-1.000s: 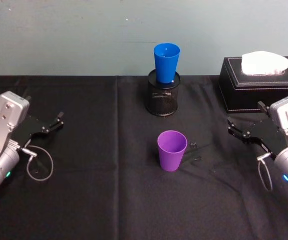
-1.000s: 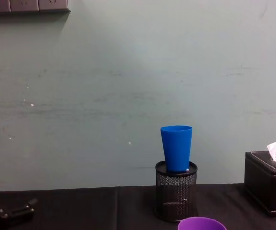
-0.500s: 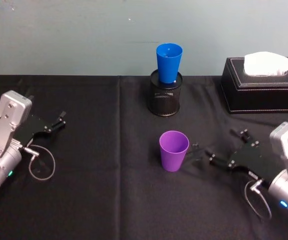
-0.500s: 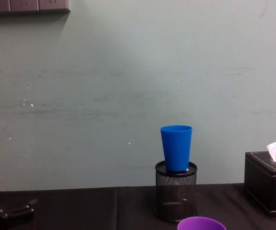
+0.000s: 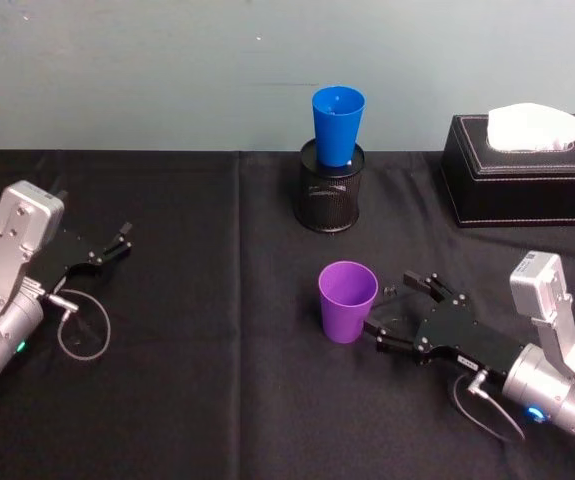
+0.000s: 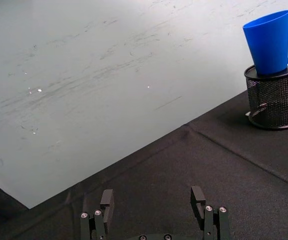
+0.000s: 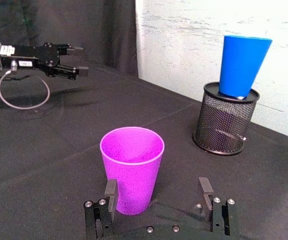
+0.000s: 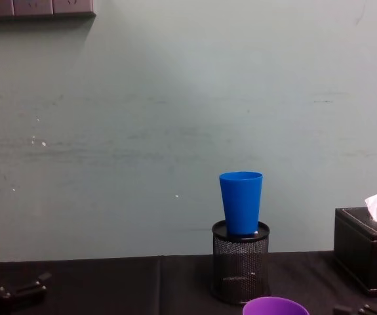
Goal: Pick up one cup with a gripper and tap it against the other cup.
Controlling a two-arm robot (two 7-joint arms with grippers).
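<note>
The purple cup (image 5: 347, 300) stands upright on the black cloth at mid-table, and its rim shows in the chest view (image 8: 275, 306). My right gripper (image 5: 389, 308) lies low just to its right, open, with its fingertips close to the cup's side. In the right wrist view the purple cup (image 7: 132, 167) stands just ahead of the open right gripper (image 7: 157, 189), not clasped. The blue cup (image 5: 337, 125) sits upright on a black mesh holder (image 5: 329, 200) at the back. My left gripper (image 5: 119, 242) rests open at the far left.
A black tissue box (image 5: 522, 170) stands at the back right. A cable loop (image 5: 82, 330) hangs by the left arm. The wall runs close behind the mesh holder (image 8: 240, 270). Bare cloth lies between the purple cup and the holder.
My right gripper has swung in from the right edge and dropped low, ending just right of the purple cup. Both cups and the left arm stay put.
</note>
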